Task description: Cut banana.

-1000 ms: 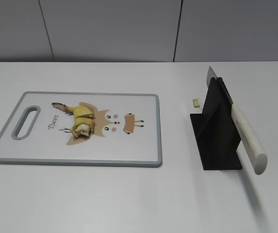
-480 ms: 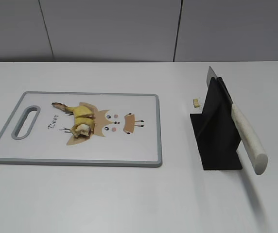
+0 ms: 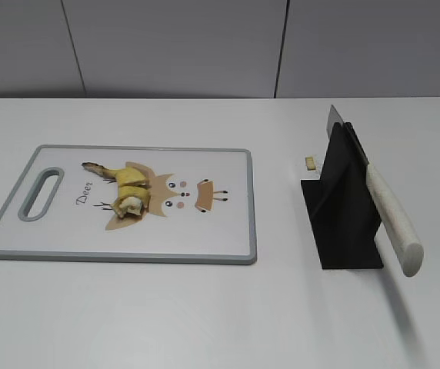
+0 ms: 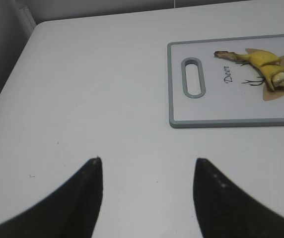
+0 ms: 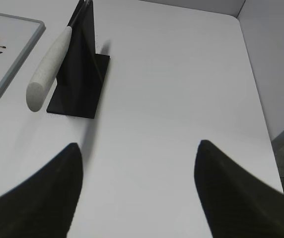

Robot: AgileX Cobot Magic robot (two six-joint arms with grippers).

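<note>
The banana (image 3: 129, 187), a small yellow stub with a dark stem tip and a pale cut end, lies on the white cutting board (image 3: 228, 231) over a deer print; it also shows in the left wrist view (image 4: 267, 67). A knife (image 3: 389, 215) with a pale handle rests in a black stand (image 3: 343, 207), also in the right wrist view (image 5: 45, 74). My left gripper (image 4: 147, 161) is open and empty over bare table, left of the board. My right gripper (image 5: 138, 145) is open and empty, right of the knife stand. Neither gripper shows in the exterior view.
A tiny pale crumb (image 3: 309, 162) lies on the table left of the stand. The board has a grey rim and a handle slot (image 3: 41, 194). The table's right edge (image 5: 253, 74) and left edge (image 4: 13, 64) show in the wrist views.
</note>
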